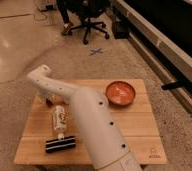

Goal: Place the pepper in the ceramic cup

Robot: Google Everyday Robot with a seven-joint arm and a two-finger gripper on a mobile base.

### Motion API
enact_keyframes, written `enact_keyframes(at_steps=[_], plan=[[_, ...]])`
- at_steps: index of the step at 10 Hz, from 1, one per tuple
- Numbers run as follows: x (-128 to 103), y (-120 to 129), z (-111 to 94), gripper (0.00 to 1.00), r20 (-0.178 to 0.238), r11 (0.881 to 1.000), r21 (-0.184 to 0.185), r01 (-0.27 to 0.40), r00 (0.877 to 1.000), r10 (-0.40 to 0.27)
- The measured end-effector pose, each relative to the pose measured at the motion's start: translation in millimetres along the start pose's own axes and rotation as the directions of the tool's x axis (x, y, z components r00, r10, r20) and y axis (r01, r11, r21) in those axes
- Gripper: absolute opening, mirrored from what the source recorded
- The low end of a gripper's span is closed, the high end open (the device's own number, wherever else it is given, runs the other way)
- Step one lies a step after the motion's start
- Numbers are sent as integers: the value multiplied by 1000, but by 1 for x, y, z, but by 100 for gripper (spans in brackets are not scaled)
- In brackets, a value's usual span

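My white arm (89,125) reaches from the bottom of the camera view to the far left part of the wooden table (134,125). The gripper (48,101) hangs down from the bent wrist (39,79) close to the table top, mostly hidden behind the arm. A small dark shape shows right at it; I cannot tell what it is. The pepper and the white ceramic cup are both out of sight, possibly hidden behind the arm.
A white labelled bottle (59,120) lies on its side just in front of the gripper. A black ribbed object (60,144) lies near the front left edge. An orange-red bowl (120,93) stands at the back right. An office chair (86,22) stands beyond.
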Motion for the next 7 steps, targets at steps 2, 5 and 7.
enact_keyframes(at_steps=[2, 5, 7], plan=[[4, -8, -9, 0, -13, 1000, 12, 21, 1000, -21], [15, -13, -27, 0, -46, 999, 31, 37, 998, -36], [31, -13, -50, 0, -90, 998, 46, 41, 995, -37]])
